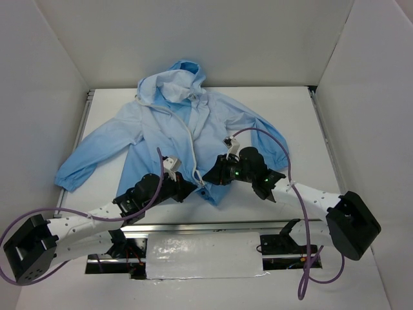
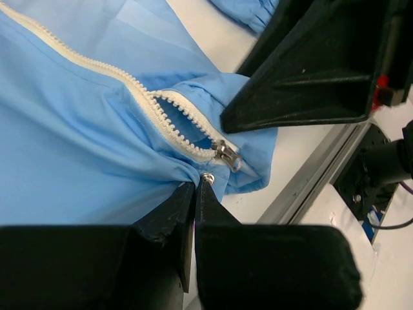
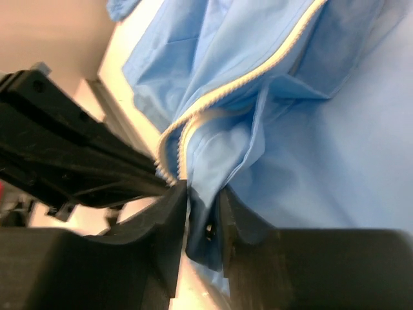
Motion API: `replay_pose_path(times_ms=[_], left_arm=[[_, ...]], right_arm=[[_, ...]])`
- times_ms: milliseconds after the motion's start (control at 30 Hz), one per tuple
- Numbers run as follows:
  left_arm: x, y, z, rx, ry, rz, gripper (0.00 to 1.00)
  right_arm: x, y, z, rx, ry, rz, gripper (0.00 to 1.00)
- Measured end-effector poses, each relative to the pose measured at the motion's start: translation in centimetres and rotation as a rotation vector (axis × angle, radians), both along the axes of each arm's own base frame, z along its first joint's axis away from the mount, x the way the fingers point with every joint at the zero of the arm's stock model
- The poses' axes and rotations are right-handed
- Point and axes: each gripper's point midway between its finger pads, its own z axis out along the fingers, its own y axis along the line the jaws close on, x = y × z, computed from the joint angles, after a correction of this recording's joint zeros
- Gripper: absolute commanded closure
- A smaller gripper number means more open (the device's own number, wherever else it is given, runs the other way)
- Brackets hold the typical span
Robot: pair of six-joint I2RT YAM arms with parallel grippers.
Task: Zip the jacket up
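Zip-up at the starting line: the jacket (image 1: 161,129) lies spread on the bench (image 1: 297,116), hood farthest from the zipper slider (image 2: 227,155), which sits down at the hem; the left fingers (image 2: 169,213) are closed on hem cloth just beside the slider, we judge to anchor the bottom so the track pulls straight; the right fingers (image 3: 161,219), on the slider's other side, stand narrowly apart around a fold of hem, and we cannot tell whether they pinch it; above the slider the white teeth (image 2: 168,123) gape, so zipping looks barely begun.
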Motion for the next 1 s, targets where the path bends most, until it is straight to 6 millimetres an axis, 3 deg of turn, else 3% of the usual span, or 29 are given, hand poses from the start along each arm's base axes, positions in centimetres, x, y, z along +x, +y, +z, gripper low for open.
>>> replay_pose_path(times_ms=[33,67,367,400,533,667,767,833,933,1000], left_arm=[[-0.1,0.0,-0.2,0.004,0.006,-0.007,1.00],[-0.3,-0.1,-0.4,0.006,0.011,-0.016,1.00],[-1.3,-0.7,-1.9,0.027,0.060,-0.078,1.00],[-1.3,-0.8,-1.8,0.025,0.060,-0.082,1.00],[-1.5,-0.9,-1.8,0.022,0.062,-0.093,1.00],[-1.7,-1.1,-2.1,0.022,0.074,-0.108,1.00],[-1.9,-1.4,-2.4,0.020,0.088,-0.125,1.00],[-2.0,-1.5,-2.5,0.015,0.098,-0.129,1.00],[-2.1,-1.7,-2.5,0.010,0.102,-0.136,1.00],[-2.1,-1.8,-2.6,0.009,0.104,-0.139,1.00]], right_arm=[[0.2,-0.1,-0.1,-0.002,0.003,-0.005,0.59],[0.4,-0.2,-0.2,-0.004,0.006,-0.013,0.48],[2.2,-1.2,0.6,-0.012,-0.013,-0.057,0.27],[2.5,-1.2,1.0,-0.015,-0.022,-0.061,0.16],[3.8,-2.1,3.1,-0.048,-0.064,-0.115,0.15],[4.1,-3.1,6.9,-0.051,-0.114,-0.175,0.18],[2.3,-2.8,8.7,-0.033,-0.111,-0.185,0.21],[-0.5,-1.7,9.1,-0.012,-0.079,-0.149,0.25],[-4.3,-1.3,8.2,0.036,0.020,-0.141,0.30],[-6.3,-1.9,6.6,0.058,0.104,-0.171,0.30]])
